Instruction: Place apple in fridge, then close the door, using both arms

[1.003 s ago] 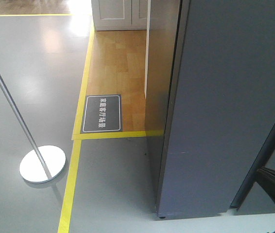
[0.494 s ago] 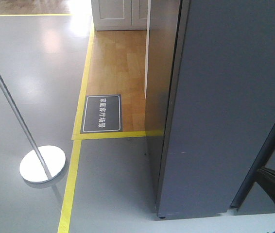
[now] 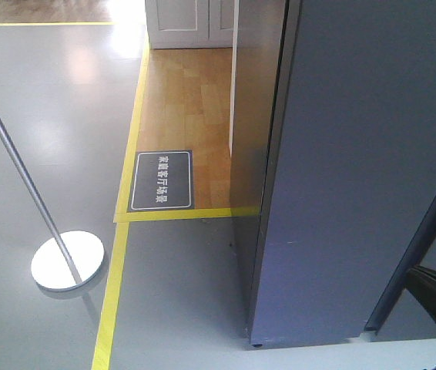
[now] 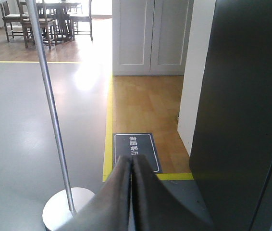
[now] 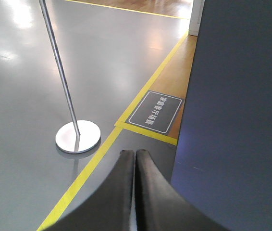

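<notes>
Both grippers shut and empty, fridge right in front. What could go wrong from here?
1. No apple shows in any view, and the left gripper and right gripper are shut on nothing, so the placing step may be skipped or unverifiable.
2. The fridge fills the right of every view, close to the arms; swinging either arm risks hitting its grey wall.
3. The pole stand sits to the left; base motion that way could knock it.

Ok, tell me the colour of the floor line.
Yellow line, clearest in the exterior front view.

Grey floor [image 3: 56, 100] edged by yellow tape [image 3: 118, 270]; a chrome stanchion base [image 3: 68, 260] stands near left, a dark floor sign [image 3: 162, 180] lies on wood flooring [image 3: 191, 100], fridge [image 3: 357, 177] right
</notes>
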